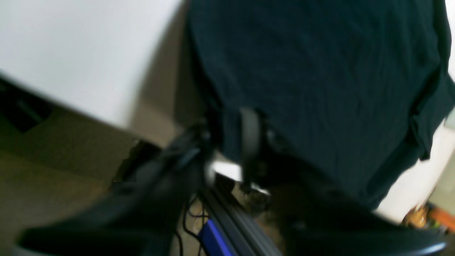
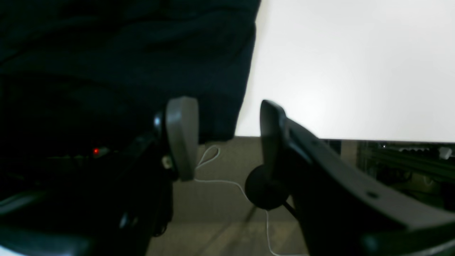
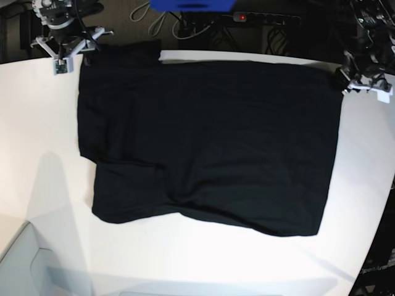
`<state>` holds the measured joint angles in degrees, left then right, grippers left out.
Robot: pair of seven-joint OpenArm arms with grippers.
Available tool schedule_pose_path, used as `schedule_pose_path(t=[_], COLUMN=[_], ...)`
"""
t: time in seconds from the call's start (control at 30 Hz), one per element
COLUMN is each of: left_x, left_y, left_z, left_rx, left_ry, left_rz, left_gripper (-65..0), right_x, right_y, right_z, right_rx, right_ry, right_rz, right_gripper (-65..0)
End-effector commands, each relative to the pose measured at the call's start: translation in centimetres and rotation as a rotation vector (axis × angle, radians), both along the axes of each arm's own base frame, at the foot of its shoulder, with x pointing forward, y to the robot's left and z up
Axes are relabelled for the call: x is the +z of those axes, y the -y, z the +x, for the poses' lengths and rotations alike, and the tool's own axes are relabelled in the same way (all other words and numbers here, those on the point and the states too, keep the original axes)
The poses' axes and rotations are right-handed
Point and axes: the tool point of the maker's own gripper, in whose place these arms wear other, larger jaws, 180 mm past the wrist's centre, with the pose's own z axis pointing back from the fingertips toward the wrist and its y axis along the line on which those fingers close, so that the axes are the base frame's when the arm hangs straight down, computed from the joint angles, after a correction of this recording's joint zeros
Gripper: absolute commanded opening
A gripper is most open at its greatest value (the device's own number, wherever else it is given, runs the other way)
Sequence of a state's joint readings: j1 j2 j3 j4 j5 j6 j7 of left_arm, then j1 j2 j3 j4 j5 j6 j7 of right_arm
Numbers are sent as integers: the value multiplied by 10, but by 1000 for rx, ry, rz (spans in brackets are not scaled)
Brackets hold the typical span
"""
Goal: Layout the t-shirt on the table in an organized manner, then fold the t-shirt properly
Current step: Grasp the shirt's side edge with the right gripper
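The black t-shirt (image 3: 210, 142) lies spread on the white table (image 3: 37, 135), plain side up, one sleeve toward the view's left and some wrinkles near the front. My right gripper (image 3: 83, 52) is at the shirt's far left corner. In the right wrist view it (image 2: 225, 138) is open, with the cloth's (image 2: 124, 53) edge beside one finger (image 2: 181, 138). My left gripper (image 3: 345, 76) is at the far right corner. The left wrist view is blurred; its gripper (image 1: 229, 145) is slightly open at the hem of the cloth (image 1: 320, 89).
The table's far edge runs just behind both grippers, with floor and cables (image 2: 213, 177) below. A power strip with a red light (image 3: 241, 16) and a blue object (image 3: 191, 5) lie beyond it. A grey bin (image 3: 24, 265) sits at the front left.
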<state>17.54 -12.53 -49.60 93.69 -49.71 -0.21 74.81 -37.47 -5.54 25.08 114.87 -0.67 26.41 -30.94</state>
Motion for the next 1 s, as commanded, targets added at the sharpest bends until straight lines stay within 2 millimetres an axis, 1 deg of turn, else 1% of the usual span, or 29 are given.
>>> schedule_pose_path(t=[0.0, 0.03, 0.13, 0.23, 0.3, 0.37, 0.43, 0.53, 0.6, 0.67, 0.73, 0.8, 0.9, 0.97], left_x=[12, 13, 18, 24, 28, 28, 27, 26, 26, 27, 27, 28, 33, 33], left_y=[-8, -11, -16, -15, -15, -10, -4, -3, -3, -4, -4, -5, -4, -4], left_z=[6, 7, 11, 24, 31, 35, 38, 37, 37, 37, 38, 38, 47, 48], left_rx=[18, 28, 32, 36, 37, 33, 42, 43, 42, 44, 44, 46, 44, 44], left_ry=[34, 41, 59, 93, 116, 124, 136, 136, 134, 134, 137, 140, 162, 165], left_rz=[8, 11, 21, 18, 15, 4, -16, -19, -18, -17, -15, -13, -15, -16], left_gripper=[-434, -418, -414, -414, -413, -413, -413, -413, -413, -413, -413, -413, -413, -413], right_x=[13, 15, 25, 48, 67, 75, 80, 76, 69, 64, 59, 54, 43, 33], right_y=[1, 1, -3, -6, -18, -26, -30, -25, -21, -16, -16, -16, -17, -19], right_z=[15, 21, 48, 92, 124, 146, 172, 203, 219, 231, 234, 234, 230, 224], right_rx=[9, 8, 17, 46, 107, 151, 178, 171, 158, 154, 151, 150, 149, 149], right_ry=[64, 77, 145, 257, 335, 369, 372, 314, 278, 259, 244, 231, 206, 180], right_rz=[-5, -5, 1, -5, -6, -5, -5, -8, 5, 11, 19, 25, 38, 48], right_gripper=[-360, -360, -360, -358, -358, -358, -358, -358, -358, -358, -358, -358, -358, -358])
